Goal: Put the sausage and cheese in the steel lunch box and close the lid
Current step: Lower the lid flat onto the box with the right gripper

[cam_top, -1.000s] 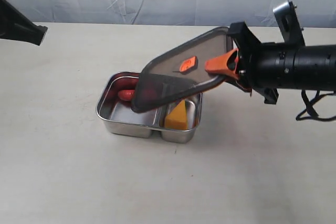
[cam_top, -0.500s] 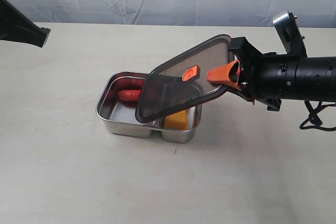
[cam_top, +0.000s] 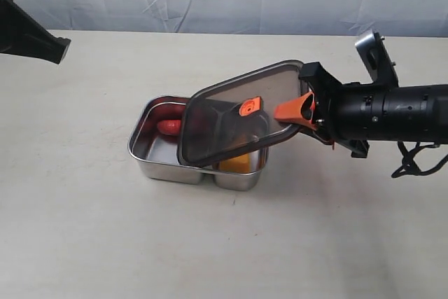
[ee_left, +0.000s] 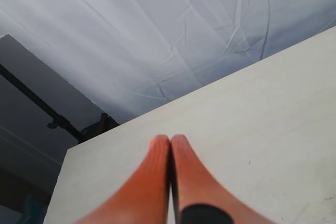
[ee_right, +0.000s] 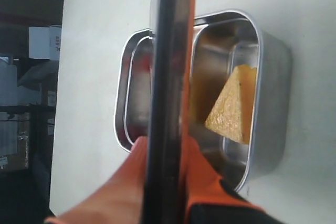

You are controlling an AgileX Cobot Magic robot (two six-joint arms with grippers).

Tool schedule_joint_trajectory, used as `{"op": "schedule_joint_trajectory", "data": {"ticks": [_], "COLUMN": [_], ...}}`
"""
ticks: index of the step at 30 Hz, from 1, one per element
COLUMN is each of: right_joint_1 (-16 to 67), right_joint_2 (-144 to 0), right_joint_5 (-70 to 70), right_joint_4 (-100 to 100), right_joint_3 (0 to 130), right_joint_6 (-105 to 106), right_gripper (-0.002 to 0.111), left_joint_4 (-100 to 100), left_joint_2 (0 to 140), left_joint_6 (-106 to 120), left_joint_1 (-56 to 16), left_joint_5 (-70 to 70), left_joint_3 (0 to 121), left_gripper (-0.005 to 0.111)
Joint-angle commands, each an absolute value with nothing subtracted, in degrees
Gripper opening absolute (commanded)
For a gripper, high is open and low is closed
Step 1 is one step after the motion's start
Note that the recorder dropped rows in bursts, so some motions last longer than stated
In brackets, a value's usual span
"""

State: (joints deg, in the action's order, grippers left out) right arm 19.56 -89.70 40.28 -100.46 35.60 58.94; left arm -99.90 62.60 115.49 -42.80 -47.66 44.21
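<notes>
Status across the exterior view: left gripper (ee_left: 170, 148) is parked at the far table (cam_top: 105, 243) edge, well apart from the work, pads pressed together on nothing.

The steel lunch box (cam_top: 168, 170) sits mid-table. The sausage (cam_top: 168, 127) lies in the larger compartment and the cheese (cam_top: 236, 164) in the smaller one, so both items are loaded and only closing is left.

The lid (cam_top: 231, 113) hangs tilted over the box, low end over the sausage side and high end at the right gripper (cam_top: 292, 113). Can't tell if the low edge touches the rim yet. The valve tab (cam_top: 250, 108) faces up.

The right gripper is clamped on 1 short edge of the lid, and the wrist view shows the lid edge-on between the 2 orange fingers.

Handling, as a judgement:
- The lid looks light, stiff and smooth, and held cantilevered from 1 edge it can pivot or slip in the pinch.
- The edge grip is fine for placing, but the seal likely needs a flat press near the centre.
- The box is thin steel, probably light, and may skid if pushed sideways.
</notes>
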Motion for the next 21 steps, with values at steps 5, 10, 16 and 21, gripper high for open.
{"op": "schedule_joint_trajectory", "data": {"ticks": [5, 10, 16, 21], "right_joint_1": [19.51, 19.51, 19.51, 19.51], "right_joint_2": [-95.29, -95.84, -95.84, -95.84], "right_joint_5": [40.41, 40.56, 42.61, 43.45], "right_joint_4": [-99.95, -99.95, -99.95, -99.95], "right_joint_3": [35.73, 35.73, 35.73, 35.73], "right_joint_6": [59.35, 53.33, 51.11, 49.96], "right_gripper": [-0.001, -0.001, -0.001, -0.001], "left_joint_4": [-99.95, -99.95, -99.95, -99.95], "left_joint_2": [62.09, 62.09, 62.09, 62.09], "left_joint_6": [115.44, 115.44, 115.44, 115.44], "left_joint_1": [-42.84, -42.84, -42.84, -42.84], "left_joint_5": [-47.36, -47.45, -47.45, -47.45], "left_joint_3": [44.02, 44.02, 44.02, 44.02], "left_gripper": [0.0, 0.0, 0.0, 0.0]}}
